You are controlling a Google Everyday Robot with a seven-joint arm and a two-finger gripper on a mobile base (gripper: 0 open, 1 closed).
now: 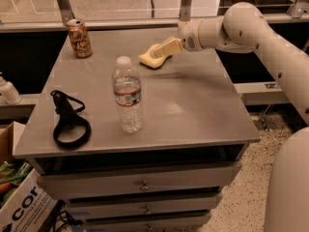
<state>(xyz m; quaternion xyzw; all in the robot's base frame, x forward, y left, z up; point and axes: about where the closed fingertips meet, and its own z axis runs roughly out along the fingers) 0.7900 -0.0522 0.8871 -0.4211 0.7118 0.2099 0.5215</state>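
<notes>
My gripper (167, 48) reaches in from the right at the back of the grey table top (193, 110). It hangs just over the right end of a pale yellow sponge (147, 58), a little above it and not touching it. The sponge lies flat at the back centre. A clear water bottle (128, 95) with a white cap stands upright in the middle, well in front of the gripper. A bronze drink can (79, 38) stands at the back left corner. A black looped strap (70, 121) lies at the front left.
The table is a drawer cabinet with handles on its front (143, 185). A white bottle (7, 92) sits on a ledge at the left, with a cardboard box (20, 204) on the floor below. A railing runs behind the table.
</notes>
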